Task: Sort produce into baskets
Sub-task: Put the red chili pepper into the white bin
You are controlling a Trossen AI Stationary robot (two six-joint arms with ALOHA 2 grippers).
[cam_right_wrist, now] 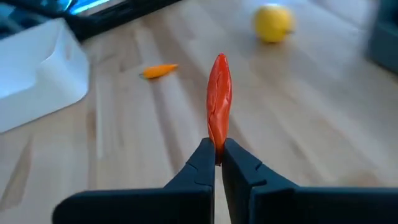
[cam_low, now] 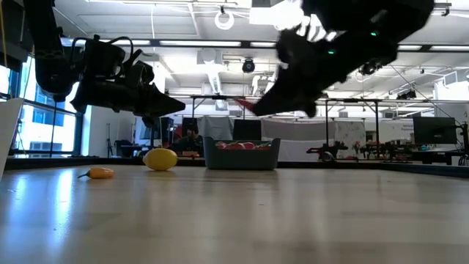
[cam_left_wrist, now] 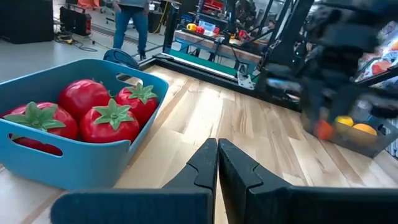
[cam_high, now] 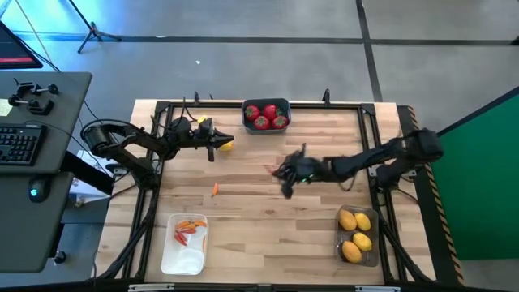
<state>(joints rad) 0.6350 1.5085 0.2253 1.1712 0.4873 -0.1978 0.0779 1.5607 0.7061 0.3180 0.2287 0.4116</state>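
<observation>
Currently the right gripper (cam_right_wrist: pixel 215 155) hangs above the middle of the wooden table (cam_high: pixel 259 219), its fingers pinching the stem end of a thin red pepper (cam_right_wrist: pixel 218 99), which sticks straight out past the tips. The step in hand looks like carrying this pepper to its bin. The white bin (cam_high: pixel 185 243), at the table's near left corner, already holds a few orange-red pieces, so the next move likely calls for a swing across to it, then a release over its open top.

A small orange pepper (cam_high: pixel 215 189) lies loose on the table between the white bin and the right gripper. A yellow lemon (cam_high: pixel 226 145) sits on the table farther back, just beside the left gripper (cam_high: pixel 212 144). That gripper waits with its fingers pressed together and nothing between them.

At the table's far edge, a blue bin (cam_high: pixel 266 113) holds four round red tomatoes (cam_high: pixel 261 114) with green leafy tops. At the near right corner, a smoky see-through bin (cam_high: pixel 357 235) holds two yellow lemons (cam_high: pixel 355 234) and two larger orange-yellow mangoes.

By the look of them, the tomatoes are glossy, moulded plastic. The held pepper is slim, smooth and slightly creased along its length. The table is pale planked wood with a dark metal frame round its edge.
</observation>
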